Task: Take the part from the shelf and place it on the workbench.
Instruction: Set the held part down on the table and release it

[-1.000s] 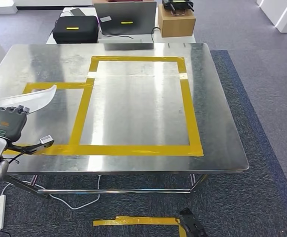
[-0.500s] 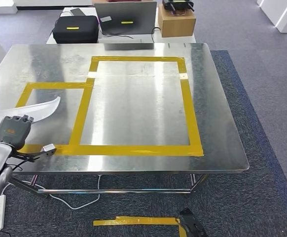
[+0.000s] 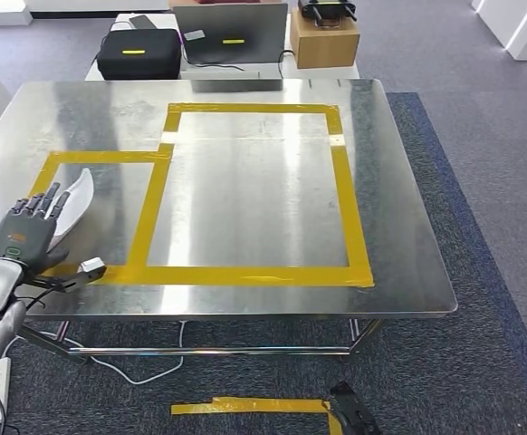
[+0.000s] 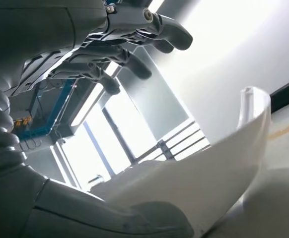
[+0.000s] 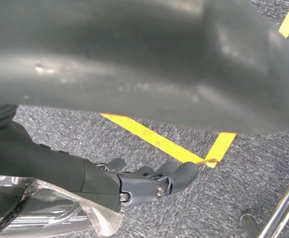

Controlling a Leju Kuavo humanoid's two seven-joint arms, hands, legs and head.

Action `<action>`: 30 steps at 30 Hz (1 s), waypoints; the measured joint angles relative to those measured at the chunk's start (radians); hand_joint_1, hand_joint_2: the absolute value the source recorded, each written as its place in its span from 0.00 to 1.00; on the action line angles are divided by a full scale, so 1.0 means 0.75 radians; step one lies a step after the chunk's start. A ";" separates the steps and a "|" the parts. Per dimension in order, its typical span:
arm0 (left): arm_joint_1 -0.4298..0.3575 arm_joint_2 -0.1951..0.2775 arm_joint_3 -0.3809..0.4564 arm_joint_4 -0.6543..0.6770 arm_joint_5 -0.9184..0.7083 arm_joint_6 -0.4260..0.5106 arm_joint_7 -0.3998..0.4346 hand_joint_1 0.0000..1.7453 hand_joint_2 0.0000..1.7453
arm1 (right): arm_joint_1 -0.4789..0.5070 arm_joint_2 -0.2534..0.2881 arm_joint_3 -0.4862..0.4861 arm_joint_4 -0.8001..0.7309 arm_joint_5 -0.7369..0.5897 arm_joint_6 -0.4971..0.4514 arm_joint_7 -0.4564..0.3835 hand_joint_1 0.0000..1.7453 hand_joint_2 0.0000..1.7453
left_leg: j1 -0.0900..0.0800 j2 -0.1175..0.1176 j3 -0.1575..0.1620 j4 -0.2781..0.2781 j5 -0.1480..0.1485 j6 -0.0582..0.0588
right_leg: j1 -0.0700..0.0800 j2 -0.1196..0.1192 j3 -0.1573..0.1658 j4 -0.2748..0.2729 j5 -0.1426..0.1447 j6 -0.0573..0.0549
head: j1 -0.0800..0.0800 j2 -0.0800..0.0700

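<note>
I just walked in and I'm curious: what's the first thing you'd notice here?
The big shiny metal workbench with bright yellow tape squares stuck on it. At its near left corner, the robot's left hand has its fingers spread over a curved white part inside the smaller tape square.

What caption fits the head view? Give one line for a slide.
Left hand, fingers spread, over the white curved part tipped up on edge inside the small taped square on the steel workbench.

A robotics lab or test workshop: a steel desk marked with yellow tape, grey carpet, and a rear table carrying a laptop, black case and cardboard box.
</note>
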State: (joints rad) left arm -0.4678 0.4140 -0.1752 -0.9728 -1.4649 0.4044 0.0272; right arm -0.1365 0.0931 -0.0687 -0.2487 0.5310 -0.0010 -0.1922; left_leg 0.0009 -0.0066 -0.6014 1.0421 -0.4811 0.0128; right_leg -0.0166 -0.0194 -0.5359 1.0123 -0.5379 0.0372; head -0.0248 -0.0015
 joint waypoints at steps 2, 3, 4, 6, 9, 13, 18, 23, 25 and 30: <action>-0.002 -0.005 0.007 -0.003 0.010 0.013 -0.001 0.00 0.00 | 0.000 0.000 0.000 0.000 0.000 -0.001 0.001 0.00 0.00 | 0.000 0.000 0.000 0.000 0.000 0.000 | 0.000 0.000 0.000 0.000 0.000 0.000 | 0.000 0.000; -0.003 -0.007 0.011 -0.006 0.017 0.020 -0.001 0.00 0.00 | 0.000 0.000 0.000 0.000 -0.001 -0.001 0.001 0.00 0.00 | 0.000 0.000 0.000 0.000 0.000 0.000 | 0.000 0.000 0.000 0.000 0.000 0.000 | 0.000 0.000; -0.004 -0.010 0.015 -0.010 0.027 0.028 -0.003 0.00 0.00 | -0.001 0.000 0.000 0.000 -0.001 -0.002 0.001 0.00 0.00 | 0.000 0.000 0.000 0.000 0.000 0.000 | 0.000 0.000 0.000 0.000 0.000 0.000 | 0.000 0.000; -0.005 -0.014 0.027 -0.021 0.054 0.051 -0.013 0.00 0.00 | -0.001 0.000 0.000 0.000 -0.001 -0.002 0.001 0.00 0.00 | 0.000 0.000 0.000 0.000 0.000 0.000 | 0.000 0.000 0.000 0.000 0.000 0.000 | 0.000 0.000; -0.005 -0.022 0.048 -0.050 0.096 0.096 -0.033 0.00 0.00 | -0.001 0.000 0.000 0.000 -0.002 -0.003 0.000 0.00 0.00 | 0.000 0.000 0.000 0.000 0.000 0.000 | 0.000 0.000 0.000 0.000 0.000 0.000 | 0.000 0.000; -0.005 -0.027 0.073 -0.091 0.116 0.131 -0.046 0.00 0.00 | -0.001 0.000 0.000 0.000 -0.002 -0.003 -0.001 0.00 0.00 | 0.000 0.000 0.000 0.000 0.000 0.000 | 0.000 0.000 0.000 0.000 0.000 0.000 | 0.000 0.000; -0.005 -0.027 0.108 -0.139 0.137 0.158 -0.051 0.00 0.00 | -0.003 0.000 0.000 0.000 -0.002 -0.004 -0.001 0.00 0.00 | -0.003 0.000 0.000 0.001 0.000 0.000 | -0.002 0.000 0.000 -0.001 0.001 0.001 | 0.000 0.000; -0.007 -0.020 0.136 -0.173 0.135 0.158 -0.067 0.00 0.00 | -0.008 0.001 0.002 0.000 -0.002 -0.004 0.001 0.00 0.00 | -0.008 0.000 -0.001 0.004 -0.001 0.002 | -0.007 0.000 0.000 -0.001 0.002 0.004 | 0.000 0.000; -0.007 -0.011 0.141 -0.184 0.130 0.158 -0.070 0.00 0.00 | -0.009 0.001 0.003 0.000 -0.002 -0.003 0.001 0.00 0.00 | -0.012 0.000 -0.001 0.005 -0.003 0.006 | -0.011 -0.001 0.001 -0.002 0.003 0.008 | -0.001 0.000; -0.010 0.006 0.153 -0.208 0.128 0.159 -0.070 0.00 0.00 | -0.017 0.002 0.003 0.000 -0.002 -0.003 0.001 0.00 0.00 | -0.006 -0.001 0.018 -0.029 0.011 0.033 | -0.013 0.006 -0.023 0.039 -0.029 0.023 | 0.001 0.000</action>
State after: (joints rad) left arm -0.4751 0.4184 -0.0605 -1.1289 -1.3692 0.5233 -0.0256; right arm -0.1496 0.0942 -0.0663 -0.2490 0.5299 -0.0033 -0.1912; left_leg -0.0033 -0.0073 -0.5876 1.0204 -0.4730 0.0376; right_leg -0.0260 -0.0147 -0.5528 1.0416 -0.5595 0.0542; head -0.0238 -0.0015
